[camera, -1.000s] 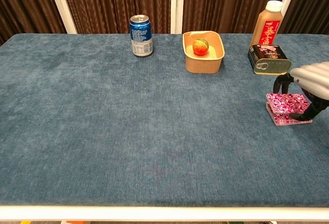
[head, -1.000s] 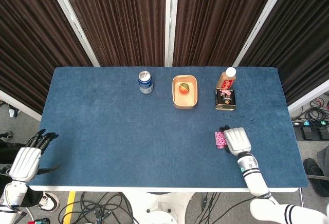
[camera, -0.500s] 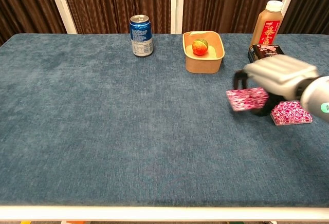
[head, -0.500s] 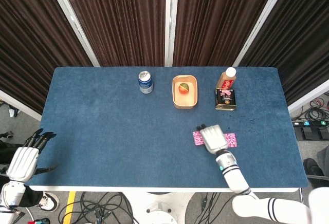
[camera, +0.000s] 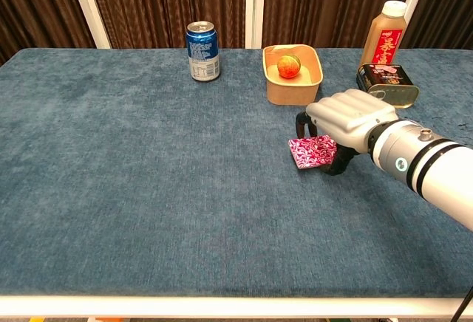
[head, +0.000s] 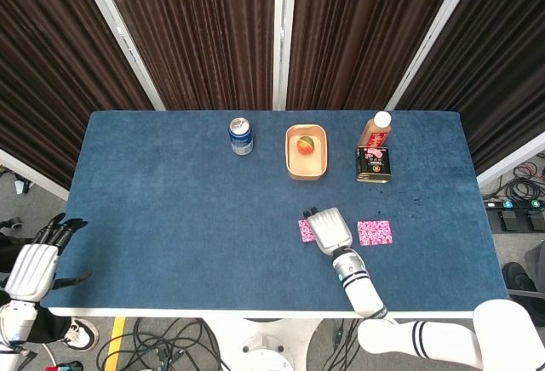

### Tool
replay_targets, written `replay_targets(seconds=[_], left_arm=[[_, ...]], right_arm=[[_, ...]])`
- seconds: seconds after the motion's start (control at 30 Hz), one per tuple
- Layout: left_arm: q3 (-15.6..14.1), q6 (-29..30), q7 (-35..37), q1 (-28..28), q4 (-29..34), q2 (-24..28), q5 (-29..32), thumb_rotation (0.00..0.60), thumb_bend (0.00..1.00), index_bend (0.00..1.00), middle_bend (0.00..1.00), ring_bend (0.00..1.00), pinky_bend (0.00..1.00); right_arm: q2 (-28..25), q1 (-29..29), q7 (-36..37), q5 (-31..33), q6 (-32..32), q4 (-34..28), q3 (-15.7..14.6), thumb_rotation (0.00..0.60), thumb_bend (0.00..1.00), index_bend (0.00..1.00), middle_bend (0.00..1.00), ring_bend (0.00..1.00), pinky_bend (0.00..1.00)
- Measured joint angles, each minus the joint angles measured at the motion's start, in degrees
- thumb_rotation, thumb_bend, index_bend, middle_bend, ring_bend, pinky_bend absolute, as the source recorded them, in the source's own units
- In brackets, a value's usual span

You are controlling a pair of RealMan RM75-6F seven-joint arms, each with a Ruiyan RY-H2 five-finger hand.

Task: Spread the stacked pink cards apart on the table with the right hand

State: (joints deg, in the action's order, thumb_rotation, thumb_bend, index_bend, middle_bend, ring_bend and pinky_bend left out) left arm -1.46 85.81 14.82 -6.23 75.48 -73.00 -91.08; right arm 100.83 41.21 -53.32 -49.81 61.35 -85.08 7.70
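Spread partly done: cards now lying in two groups on the bench.
I am pressing the right robot hand (head: 329,229), fingers curled, on the left card (head: 306,231); right cards (head: 375,232) lying well apart.

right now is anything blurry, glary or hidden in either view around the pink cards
Head view: even light, sharp, no glare; the right hand covers part of the card under it, while the other pink card lies fully exposed. Chest view: also sharp, soft shadow under the hand on the card; the forearm hides the second card, and the table shows no glare.
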Motion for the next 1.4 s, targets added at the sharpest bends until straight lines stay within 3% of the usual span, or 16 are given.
replay_targets(seconds=[0.3,0.6,0.83,1.4], left_arm=[[0.00,-0.32,0.25,-0.04,-0.41,-0.22,0.10,0.600,0.01,0.18,0.16,0.02,0.18],[-0.09,-0.37,0.18,-0.04,-0.40,-0.26,-0.06,0.600,0.00,0.18,0.16,0.02,0.19],[-0.39,-0.71,-0.18,-0.19,-0.06,-0.17,-0.47,0.600,0.00,0.18,0.16,0.02,0.18],[-1.20,-1.93,-0.91,-0.75,1.40,0.36,-1.25,0.600,0.01,0.18,0.16,0.02,0.19]], right_arm=[[-0.86,0.95,-0.73,3.11,-1.37,-0.89,-1.20,0.600,0.15,0.24,0.22,0.70,0.77],[-3.58,0.67,0.84,1.64,0.55,-4.02,-1.53,0.600,0.15,0.24,0.23,0.70,0.77],[-9.49,-1.13,2.69,1.90,2.57,-7.04,-2.00,0.600,0.15,0.26,0.24,0.70,0.77],[-17.26,-5.77,13.73,2.08,-1.70,-4.66,-5.33,0.600,0.14,0.20,0.20,0.70,0.77]])
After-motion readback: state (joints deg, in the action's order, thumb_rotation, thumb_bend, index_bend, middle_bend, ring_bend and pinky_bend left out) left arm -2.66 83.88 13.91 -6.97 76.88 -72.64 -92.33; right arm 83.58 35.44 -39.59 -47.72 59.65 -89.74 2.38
